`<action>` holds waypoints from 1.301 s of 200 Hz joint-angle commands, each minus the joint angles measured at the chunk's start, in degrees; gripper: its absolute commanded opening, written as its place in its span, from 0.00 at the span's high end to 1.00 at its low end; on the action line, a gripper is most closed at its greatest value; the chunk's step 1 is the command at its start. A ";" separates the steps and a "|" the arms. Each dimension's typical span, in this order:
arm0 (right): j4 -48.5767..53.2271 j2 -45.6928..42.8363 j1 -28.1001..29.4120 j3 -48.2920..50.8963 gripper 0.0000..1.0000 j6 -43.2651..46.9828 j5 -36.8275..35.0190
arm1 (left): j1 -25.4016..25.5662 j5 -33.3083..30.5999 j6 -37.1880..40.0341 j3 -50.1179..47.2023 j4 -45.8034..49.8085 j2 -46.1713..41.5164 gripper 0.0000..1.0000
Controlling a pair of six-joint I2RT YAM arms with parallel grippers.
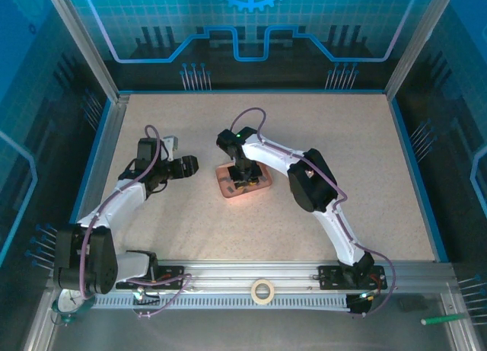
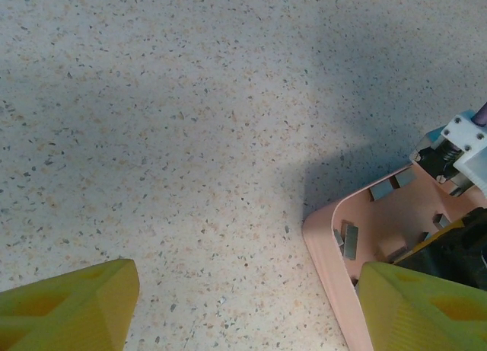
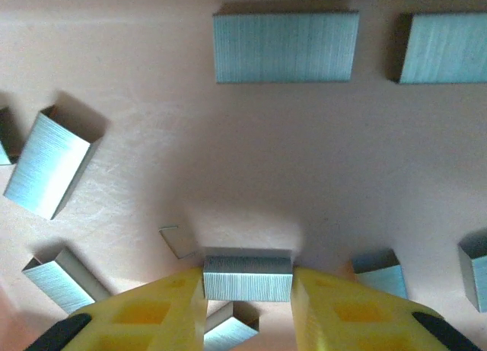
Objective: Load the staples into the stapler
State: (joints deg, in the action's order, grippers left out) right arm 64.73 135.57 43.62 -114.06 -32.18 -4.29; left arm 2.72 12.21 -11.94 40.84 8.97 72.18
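Note:
The staples are short grey metal strips lying loose in a shallow salmon-pink tray [image 1: 263, 186]. In the right wrist view my right gripper [image 3: 247, 290] is shut on one strip [image 3: 247, 277], a yellow finger at each end. Other strips [image 3: 285, 46] and a single loose staple [image 3: 176, 240] lie around it. From above, the right gripper [image 1: 243, 182] points down into the tray. My left gripper [image 1: 190, 165] is open over bare table just left of the tray rim [image 2: 327, 252], and strips [image 2: 348, 239] show inside. A small grey-white object [image 1: 170, 143], part of the wrist, sits on the left arm.
The speckled tabletop [image 1: 342, 138] is bounded by blue edging and metal frame posts. A roll of tape [image 1: 263, 291] lies on the front rail between the arm bases. The right wrist's white housing [image 2: 460, 145] stands over the far side of the tray.

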 commanded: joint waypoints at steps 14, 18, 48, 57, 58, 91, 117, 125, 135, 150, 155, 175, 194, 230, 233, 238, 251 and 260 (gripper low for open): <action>-0.81 0.99 0.75 1.27 0.70 -1.43 -1.29 | -0.61 -0.41 0.42 2.18 1.21 0.72 0.23; -0.88 0.72 0.77 1.36 0.70 -1.39 -1.40 | -0.61 -0.41 0.43 2.30 1.24 0.68 0.23; -0.97 -1.97 0.64 1.78 0.71 -1.57 -2.78 | -0.61 -0.69 0.95 2.91 1.34 0.76 0.23; -1.02 -3.83 0.55 1.93 0.71 -1.65 -3.45 | -0.61 -0.88 1.19 2.97 1.11 0.77 0.23; -1.01 -3.95 0.53 1.97 0.71 -1.70 -3.49 | -0.61 -0.87 1.20 2.95 1.12 0.77 0.23; -0.35 -9.13 -0.83 3.10 0.72 -3.44 -4.48 | -0.61 -1.06 2.15 3.98 1.04 1.27 0.23; 0.54 -14.22 -2.13 5.48 0.73 -5.61 -4.67 | -0.61 -0.66 2.76 4.10 0.31 1.29 0.23; 1.21 -16.12 -2.47 6.78 0.73 -6.72 -4.99 | -0.61 -0.15 2.89 4.00 -0.44 1.38 0.23; 2.11 -18.86 -2.86 8.94 0.73 -8.58 -5.43 | -0.61 0.83 3.44 3.78 -1.59 1.38 0.23; 2.79 -23.92 -3.66 13.85 0.73 -12.48 -5.13 | -0.52 3.32 4.51 2.74 -4.87 1.30 0.23; 2.86 -25.75 -3.99 15.78 0.73 -13.87 -4.99 | -0.45 4.22 4.91 2.29 -6.44 1.17 0.23; 1.73 -33.51 -5.65 25.20 0.73 -20.00 -2.93 | 0.16 5.80 7.08 0.32 -12.49 0.89 0.23; -0.03 -40.73 -6.97 34.67 0.73 -26.12 -1.77 | 1.30 6.46 10.58 0.14 -15.95 1.75 0.23; -5.47 -51.27 -9.99 51.25 0.73 -38.13 2.27 | 3.09 9.20 15.34 4.77 -17.34 6.98 0.23; -5.95 -51.93 -10.27 52.38 0.73 -38.81 2.59 | 3.35 9.38 15.77 5.14 -17.49 7.41 0.23; -6.75 -52.73 -10.79 54.21 0.73 -39.96 3.00 | 3.62 9.65 16.45 5.72 -18.02 8.05 0.23; -8.30 -54.49 -12.04 58.10 0.73 -42.44 3.88 | 4.30 10.02 17.50 7.09 -19.32 9.77 0.23; -9.49 -55.25 -12.91 60.49 0.73 -44.02 4.29 | 4.56 10.33 17.78 8.34 -19.55 11.03 0.23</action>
State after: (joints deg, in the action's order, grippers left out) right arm 59.57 82.74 32.88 -58.67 -66.74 -2.55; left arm 6.33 19.42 1.54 45.15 -6.63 80.71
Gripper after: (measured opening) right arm 0.275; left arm 0.769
